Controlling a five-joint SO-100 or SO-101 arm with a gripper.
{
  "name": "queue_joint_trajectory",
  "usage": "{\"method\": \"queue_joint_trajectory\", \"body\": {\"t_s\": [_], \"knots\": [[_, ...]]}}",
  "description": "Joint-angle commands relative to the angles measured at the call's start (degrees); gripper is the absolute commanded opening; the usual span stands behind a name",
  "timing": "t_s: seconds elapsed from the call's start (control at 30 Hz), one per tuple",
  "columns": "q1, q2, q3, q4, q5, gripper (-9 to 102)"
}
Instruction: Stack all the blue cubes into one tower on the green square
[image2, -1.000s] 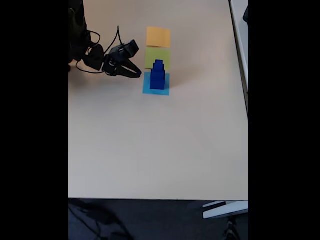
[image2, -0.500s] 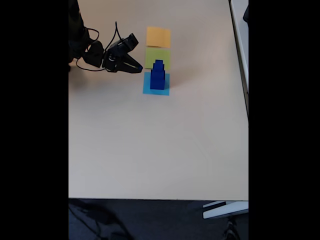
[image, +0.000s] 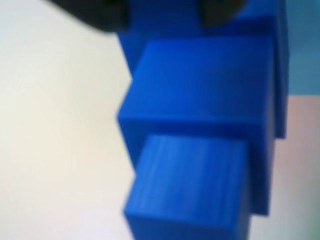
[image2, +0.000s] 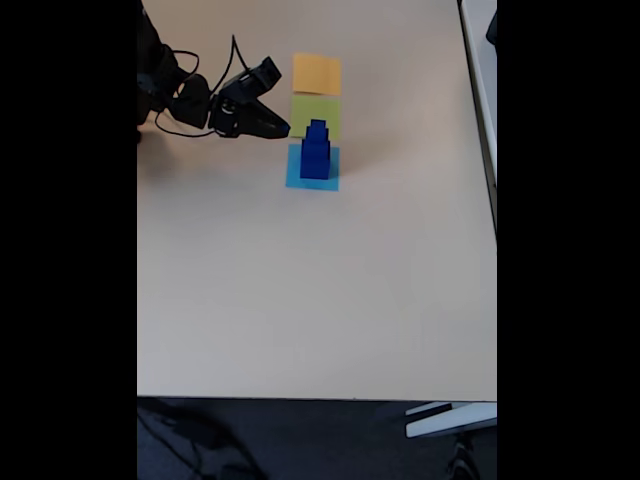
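three stepped tiers of the tower (image: 200, 125) are seen blurred and cropped in the wrist view, where two dark finger tips (image: 220, 12) are cut off at the top edge. in the fixed view the blue cubes (image2: 316, 152) are stacked on a light-blue square (image2: 296, 178), just below the green square (image2: 303, 110). the gripper (image2: 284, 128) is held left of the stack, not touching it; whether its fingers are parted cannot be told.

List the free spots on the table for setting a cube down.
Free: the orange square, the green square, the whole table below the light-blue square. Crowded: the tower with the gripper just left.
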Motion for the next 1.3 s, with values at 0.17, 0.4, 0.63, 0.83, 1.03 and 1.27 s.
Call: {"method": "queue_joint_trajectory", "body": {"t_s": [0.17, 0.4, 0.63, 0.83, 1.03, 1.27], "knots": [[-1.32, 13.54, -8.35, 20.39, -0.88, 0], [-1.85, 17.23, -13.18, 30.67, -0.7, 0], [-1.85, 22.5, -15.21, 39.64, -0.7, 0], [-1.93, 25.05, -16.44, 44.38, -0.7, 0], [-1.93, 26.54, -20.21, 50.54, 0.0, 0], [-1.49, 24.7, -23.73, 52.65, 2.2, 0]]}}
